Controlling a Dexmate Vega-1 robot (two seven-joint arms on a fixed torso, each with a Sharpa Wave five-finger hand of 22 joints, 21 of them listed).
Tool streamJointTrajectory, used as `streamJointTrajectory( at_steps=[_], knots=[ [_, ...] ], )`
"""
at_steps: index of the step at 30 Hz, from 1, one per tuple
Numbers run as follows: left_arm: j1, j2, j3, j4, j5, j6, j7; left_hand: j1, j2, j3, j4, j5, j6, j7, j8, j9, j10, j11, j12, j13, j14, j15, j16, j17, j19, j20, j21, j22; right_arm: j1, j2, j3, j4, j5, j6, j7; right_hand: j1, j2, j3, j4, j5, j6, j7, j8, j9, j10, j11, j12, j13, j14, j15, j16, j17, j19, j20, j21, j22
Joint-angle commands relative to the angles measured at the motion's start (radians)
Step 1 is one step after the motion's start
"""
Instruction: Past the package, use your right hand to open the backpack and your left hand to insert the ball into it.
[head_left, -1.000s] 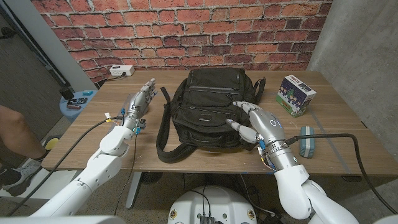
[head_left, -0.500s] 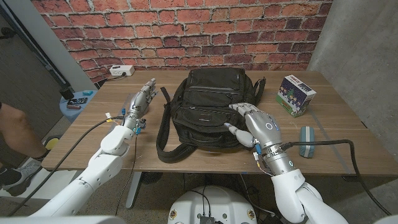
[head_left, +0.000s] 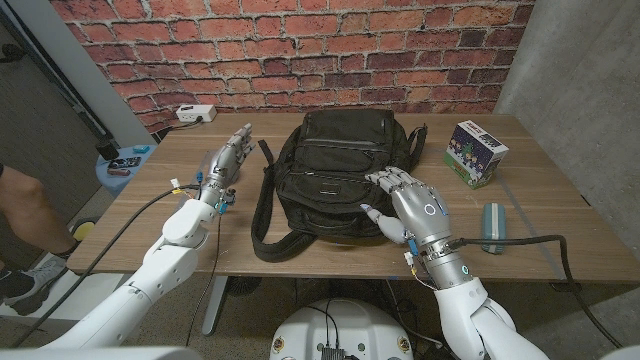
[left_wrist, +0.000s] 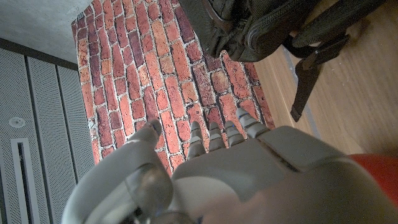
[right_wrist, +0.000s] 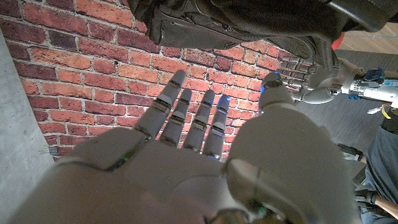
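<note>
Brick wall backs the wooden worktop (head_left: 560, 215). My right robot hand (head_left: 412, 203) hovers over the backpack (head_left: 330, 175), released, fingers spread and holding nothing. My left robot hand (head_left: 225, 160) waits beside the strap, fingers extended, also empty. For this step, I judge I should find the zipper pull and pinch it firmly. Black, soft and zipped shut, the backpack lies mid-worktop.

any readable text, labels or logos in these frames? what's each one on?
No text can be read.
Box at the table's right: colourful printed figures, any lettering too small to read.
Backpack: small tag on the front, blurred.
White power strip at the back left: no legible marking.
Right hand: no legible marking.
</note>
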Motion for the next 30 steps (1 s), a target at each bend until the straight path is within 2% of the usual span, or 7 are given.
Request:
streamJointTrajectory(
  at_steps=[1,12,30],
  knots=[
    [-0.007,0.005,0.006,-0.012,0.008,0.013,0.003,-0.004,-0.001,0.008,-0.003,-0.003,0.009,-0.002,0.002,0.006,0.010,0.000,0.002,0.002,0.006,0.006,-0.001,0.003,0.008,0.002,-0.005,0.002,0.008,-0.017,0.003,0.045,-0.030,0.008,-0.035,0.012,-0.006,0.004,0.003,0.007,0.003,-0.008,0.003,0.001,0.004,-0.010,0.001,0.000,-0.004,-0.114,-0.003,0.006,-0.016,-0.028,-0.006,0.001],
    [0.018,0.013,-0.002,-0.047,0.018,0.025,0.036,-0.007,-0.001,0.009,-0.003,-0.003,0.009,-0.002,0.002,0.006,0.009,-0.002,0.001,0.002,0.008,0.006,-0.001,0.003,0.009,0.001,-0.006,0.002,0.028,-0.040,0.007,0.087,-0.030,0.028,-0.072,0.023,-0.014,0.008,0.003,0.013,0.024,-0.019,0.008,0.000,0.023,-0.021,0.001,-0.002,0.007,-0.128,-0.002,0.009,-0.021,-0.026,-0.007,0.001],
    [0.013,0.004,0.005,-0.037,0.016,0.020,0.027,-0.012,-0.002,0.012,-0.006,-0.003,0.013,-0.003,0.003,0.006,0.016,-0.005,0.003,0.002,0.011,0.007,-0.001,0.003,0.011,0.001,-0.008,0.002,0.065,-0.027,-0.035,0.153,-0.059,0.018,-0.130,0.031,-0.023,0.015,0.010,0.025,0.085,-0.035,0.025,-0.002,0.081,-0.035,0.010,-0.004,0.048,-0.149,0.010,0.018,-0.008,-0.033,-0.004,0.001]
  ],
)
